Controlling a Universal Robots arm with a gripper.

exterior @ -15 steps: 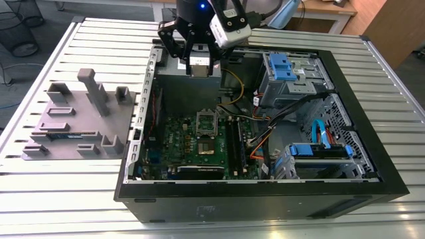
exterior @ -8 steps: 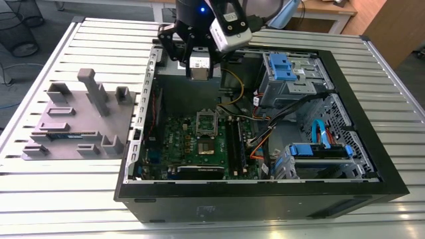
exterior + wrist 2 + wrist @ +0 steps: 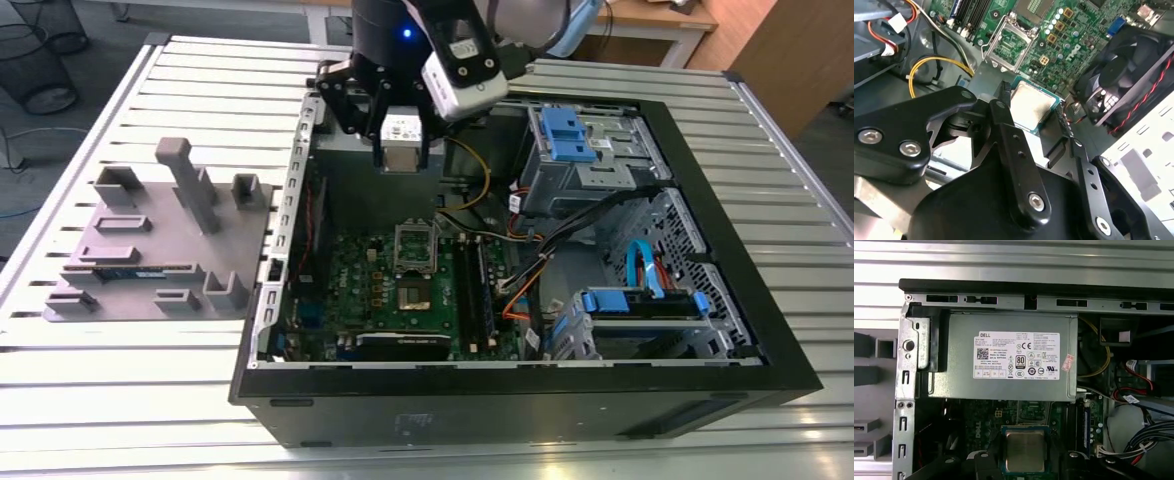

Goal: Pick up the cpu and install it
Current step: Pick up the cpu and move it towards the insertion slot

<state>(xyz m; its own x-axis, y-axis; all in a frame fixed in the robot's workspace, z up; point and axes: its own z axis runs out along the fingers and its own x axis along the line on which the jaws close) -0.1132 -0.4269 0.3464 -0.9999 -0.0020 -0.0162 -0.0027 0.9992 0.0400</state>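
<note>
On the slatted metal table [image 3: 134, 420] lay the open computer case [image 3: 534, 400], and above its motherboard [image 3: 1054, 40] the gripper [image 3: 1035, 117] had its fingers [image 3: 1004, 125] closed narrowly on opposite edges of the cpu [image 3: 1031, 102], seemingly a light, stiff, slick, fragile chip best held there

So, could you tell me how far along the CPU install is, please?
Pickup looks done: the end effector grips the cpu, holding it in the air inside the open computer case. Seating is left: the socket on the motherboard looks empty, with the chip well apart from it.
</note>
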